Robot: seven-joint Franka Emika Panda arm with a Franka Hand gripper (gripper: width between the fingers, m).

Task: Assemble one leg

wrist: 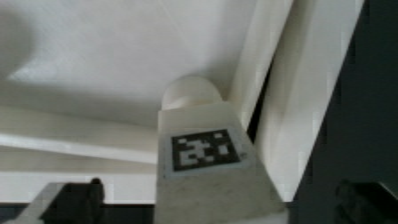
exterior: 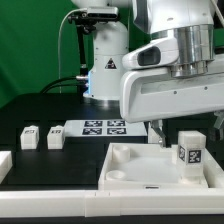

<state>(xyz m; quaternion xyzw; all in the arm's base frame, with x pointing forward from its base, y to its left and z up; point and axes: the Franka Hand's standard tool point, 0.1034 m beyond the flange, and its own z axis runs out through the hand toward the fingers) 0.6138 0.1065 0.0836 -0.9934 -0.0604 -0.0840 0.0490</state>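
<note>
A leg [exterior: 188, 152], a small white post with a black-and-white tag, stands upright at a near corner of the large white square piece [exterior: 130, 170], on the exterior view's right. My gripper [exterior: 187, 130] hangs just above and around the leg's top. One dark finger [exterior: 158, 131] shows to the leg's left; the other shows at the frame edge. In the wrist view the leg [wrist: 210, 150] stands between the two dark fingers [wrist: 71, 205] with a light gap on one side. The gripper [wrist: 214, 208] is open.
Two more small white legs [exterior: 30, 133] [exterior: 55, 137] stand on the black table at the exterior view's left. Another white part [exterior: 4, 164] lies at the left edge. The marker board [exterior: 103, 127] lies behind the square piece. The robot base [exterior: 105, 65] stands at the back.
</note>
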